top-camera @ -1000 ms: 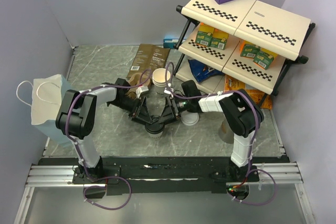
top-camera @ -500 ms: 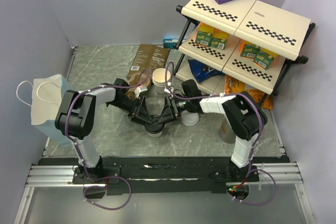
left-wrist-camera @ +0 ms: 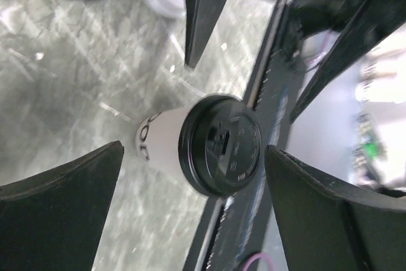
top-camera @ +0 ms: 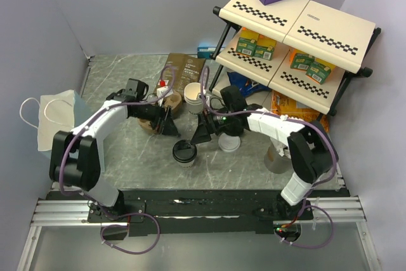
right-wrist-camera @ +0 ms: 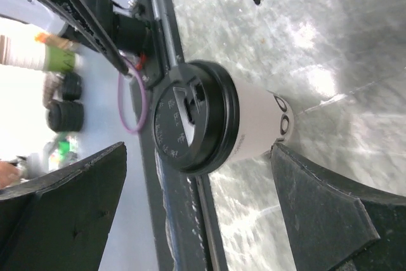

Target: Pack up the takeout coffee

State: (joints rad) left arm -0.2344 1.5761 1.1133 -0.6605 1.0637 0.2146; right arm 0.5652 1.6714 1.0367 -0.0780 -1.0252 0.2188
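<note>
The left gripper [top-camera: 169, 122] has its fingers spread wide, gripping nothing. The black-lidded takeout coffee cup [top-camera: 184, 152] stands upright on the table [top-camera: 127, 153], near both grippers but touching neither. The right gripper [top-camera: 202, 132] is likewise spread and empty.

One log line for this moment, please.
takeout coffee: lidded, upright, unheld | left gripper: open, apart from it | right gripper: open, apart from it
</note>
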